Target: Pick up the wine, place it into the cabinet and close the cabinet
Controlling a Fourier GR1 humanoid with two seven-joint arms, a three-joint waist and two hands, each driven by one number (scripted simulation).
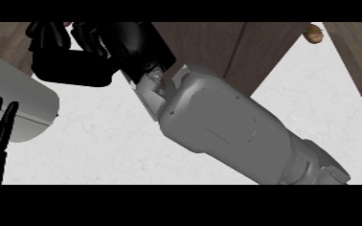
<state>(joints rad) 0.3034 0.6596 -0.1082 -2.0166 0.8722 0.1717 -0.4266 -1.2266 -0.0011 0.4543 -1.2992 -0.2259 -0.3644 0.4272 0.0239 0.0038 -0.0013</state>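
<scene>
Wine shows only as a dark, rounded bulk at the upper left of the head view, just in front of the brown wooden cabinet that fills the top edge. The right hand sits directly on it, fingers curled down over its upper side, so that hand and bottle run together (black on black, with no clear outline between them). Of the bottle, only the lower part juts out below and to the left of the hand; its neck and label cannot be made out. It hangs clear of the white counter, which spreads pale beneath it.

The right forearm comes up from the lower right corner and slants steeply toward the upper left, covering much of the middle of the view.

At the left edge the left forearm appears as a grey curve, and the left hand shows just one straight, thin black finger pointing up, holding nothing.

A small brown knob sits near the upper right, well apart from the bottle.
</scene>
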